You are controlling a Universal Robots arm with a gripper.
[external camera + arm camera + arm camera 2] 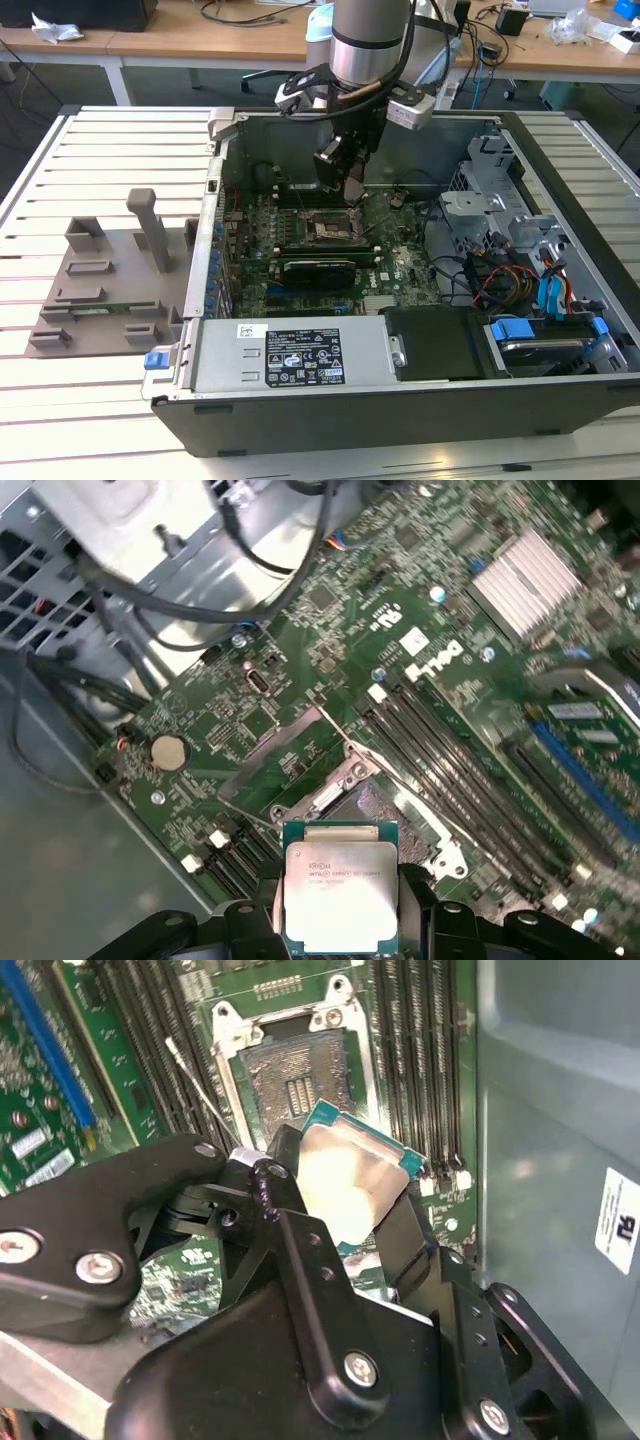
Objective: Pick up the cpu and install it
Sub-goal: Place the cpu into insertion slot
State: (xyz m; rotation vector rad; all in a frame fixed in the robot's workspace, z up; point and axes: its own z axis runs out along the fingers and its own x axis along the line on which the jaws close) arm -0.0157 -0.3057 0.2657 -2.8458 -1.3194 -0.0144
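Currently held: the cpu (340,890), clamped by its edges in our gripper (343,172).
Where: above the open socket (298,1078) (mid-motherboard (300,680), inside the computer case (400,415)), not yet seated.
Care: we judge it needs to be level, corners squared to the socket frame.

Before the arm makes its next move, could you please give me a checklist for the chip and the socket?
1. Gripper shut on the chip, metal top showing: ok.
2. Socket uncovered, nothing in it: ok.
3. Wire lever beside the socket, not across it: ok.
4. Chip close to the socket, not seated: ok.
5. Chip level and squared to the socket: cannot tell.
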